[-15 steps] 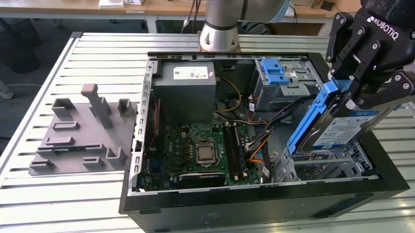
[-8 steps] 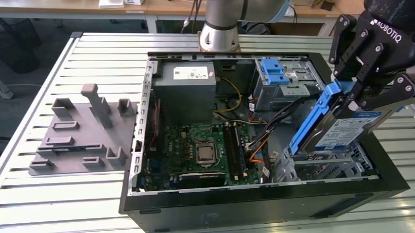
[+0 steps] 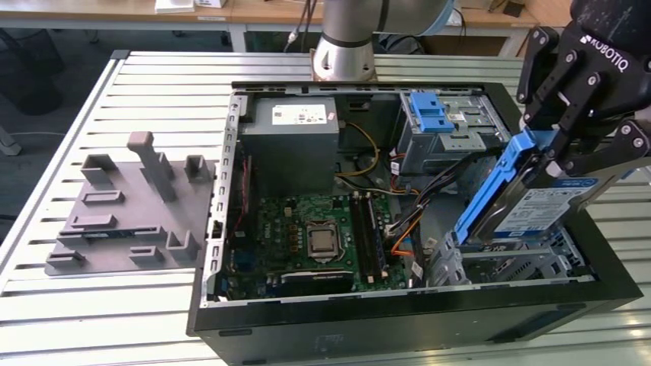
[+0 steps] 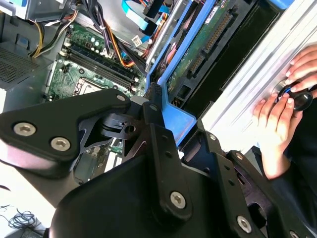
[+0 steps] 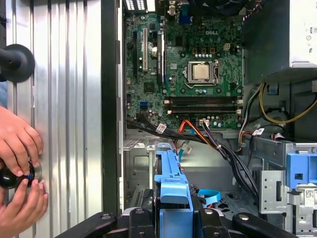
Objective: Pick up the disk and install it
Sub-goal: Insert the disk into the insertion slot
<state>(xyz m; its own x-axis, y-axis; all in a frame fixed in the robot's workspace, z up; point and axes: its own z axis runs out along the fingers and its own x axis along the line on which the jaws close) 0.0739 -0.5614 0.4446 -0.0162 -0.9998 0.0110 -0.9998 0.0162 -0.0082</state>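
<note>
In the exterior view my gripper (image 3: 557, 156) is shut on the disk (image 3: 539, 204), a dark drive with a blue-and-white label and blue side rails. The disk hangs tilted, its lower end dipping into the metal drive cage (image 3: 508, 265) at the front corner of the open computer case (image 3: 407, 324), on the exterior view's right. The second wrist view shows the disk's green circuit-board underside (image 4: 208, 39) and a blue rail running from my gripper (image 4: 166, 131). The first wrist view looks along the disk's blue rail (image 5: 168, 183), above my gripper (image 5: 176, 223), toward the cage floor.
Inside the case lie the motherboard (image 3: 315, 229), a grey power supply box (image 3: 295, 126), a blue latch strip (image 3: 432, 114) and loose cables (image 3: 402, 229). A grey fixture plate (image 3: 133, 206) lies on the slatted table at the exterior view's left. A person's hands (image 5: 17, 148) hold a black knob beside the case.
</note>
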